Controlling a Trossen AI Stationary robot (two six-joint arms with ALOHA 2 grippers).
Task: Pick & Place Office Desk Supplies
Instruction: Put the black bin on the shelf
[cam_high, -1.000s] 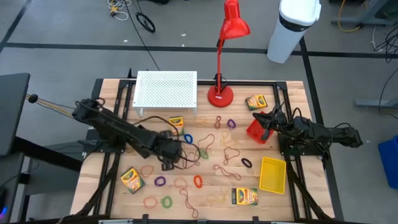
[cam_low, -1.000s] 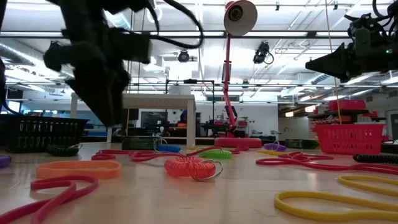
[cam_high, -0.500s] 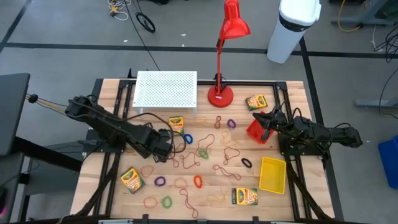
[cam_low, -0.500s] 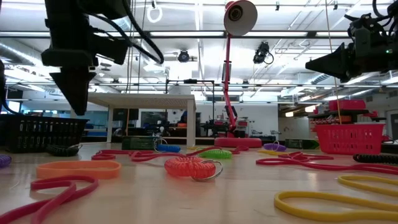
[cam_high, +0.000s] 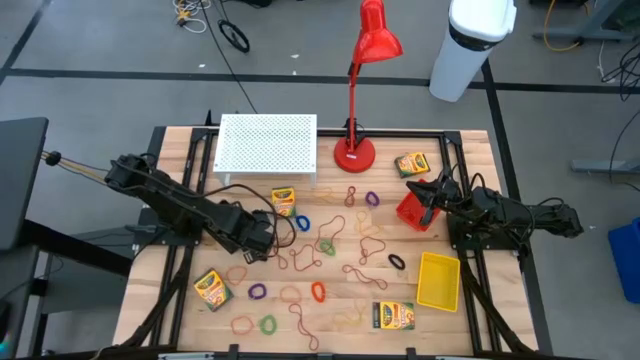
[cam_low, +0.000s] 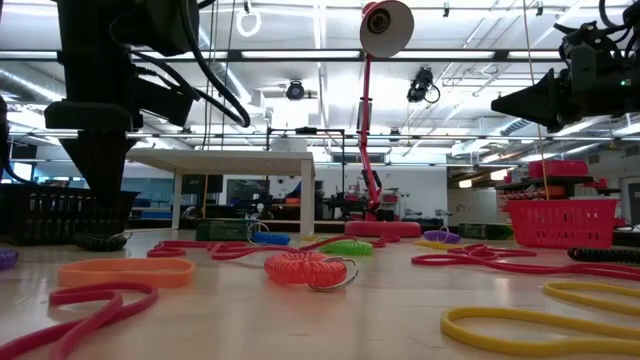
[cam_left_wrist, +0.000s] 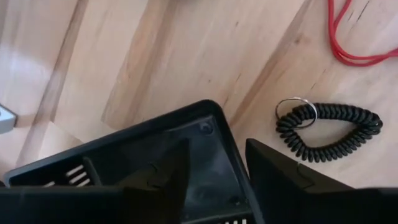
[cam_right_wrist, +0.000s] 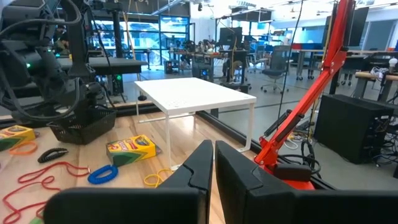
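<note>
Several green-and-yellow crayon boxes lie flat on the wooden table among many rubber-band loops. My left gripper points down over a black perforated basket at the table's left middle. Its fingers are open and stand either side of the basket's rim near a corner. A black coiled loop lies beside the basket. My right gripper is shut and holds nothing; it hangs level above the red basket at the right. My left gripper straddles the black basket's rim next to a corner, one finger inside and one outside, coming from above. I cannot tell whether the fingers touch the rim. The basket stands on the table.
A white perforated rack and a tall red desk lamp stand at the far edge. A yellow bin sits near the right front, with another crayon box beside it. Cables trail from the left arm over the loops.
My left gripper has gone toward the table's left edge and down over the black basket, rolling about its own axis as it went. The right arm and the table's things have kept still.
</note>
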